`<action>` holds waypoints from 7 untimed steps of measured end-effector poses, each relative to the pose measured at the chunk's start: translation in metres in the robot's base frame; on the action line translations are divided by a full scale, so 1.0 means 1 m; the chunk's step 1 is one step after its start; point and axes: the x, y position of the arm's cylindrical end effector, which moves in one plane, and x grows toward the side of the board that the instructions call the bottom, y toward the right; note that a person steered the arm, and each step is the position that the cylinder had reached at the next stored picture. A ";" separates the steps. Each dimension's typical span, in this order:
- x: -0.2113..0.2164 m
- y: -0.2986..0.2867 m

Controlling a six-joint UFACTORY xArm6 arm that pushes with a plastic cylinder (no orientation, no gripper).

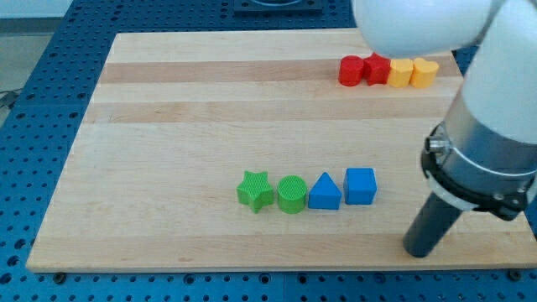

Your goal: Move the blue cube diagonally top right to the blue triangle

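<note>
The blue cube (361, 185) sits on the wooden board (168, 126) right of centre, touching the right side of the blue triangle (325, 192). My tip (416, 251) rests on the board below and to the right of the blue cube, about a block's width clear of it. The dark rod rises up and to the right into the arm's grey and white body, which covers the view's right side.
A green cylinder (291, 195) and a green star (256, 190) continue the row left of the blue triangle. At the view's top right stand a red cylinder (350, 70), a red block (377, 69), a yellow block (402, 73) and a yellow heart (425, 73).
</note>
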 end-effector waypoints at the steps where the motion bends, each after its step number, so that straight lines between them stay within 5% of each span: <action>1: -0.019 -0.030; 4: -0.202 -0.113; 6: -0.203 -0.115; 7: -0.228 -0.050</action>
